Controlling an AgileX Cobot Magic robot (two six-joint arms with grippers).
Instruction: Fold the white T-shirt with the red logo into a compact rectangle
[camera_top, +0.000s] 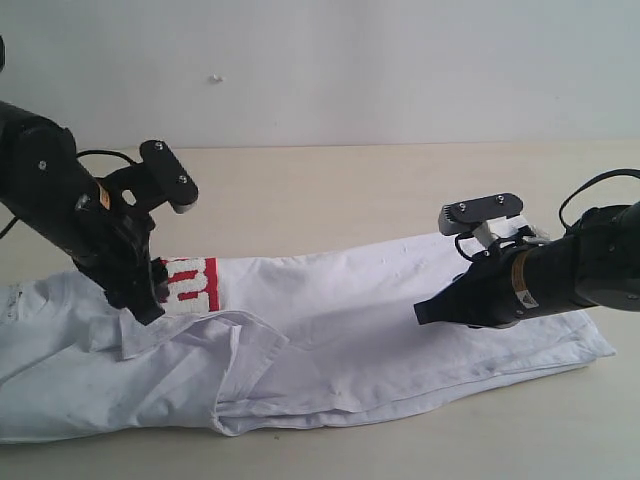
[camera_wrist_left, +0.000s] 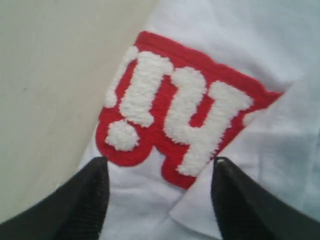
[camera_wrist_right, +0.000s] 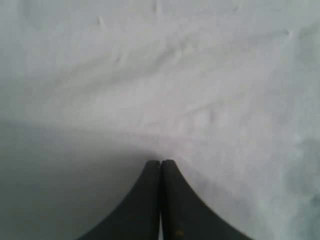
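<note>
Steeply angled left hand (camera_wrist_left: 159, 164) wide over red logo (camera_wrist_left: 175, 107), flatter right hand (camera_wrist_right: 161, 163) closed, touching white T-shirt (camera_wrist_right: 200, 75).

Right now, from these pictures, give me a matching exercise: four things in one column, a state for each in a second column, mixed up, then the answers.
1. left gripper
2. right gripper
3. red logo
4. white T-shirt

A. fingers pressed together
B. lying stretched out along the table
C. fingers apart
D. partly covered by a fold of cloth

Pairs: 1-C, 2-A, 3-D, 4-B.
</note>
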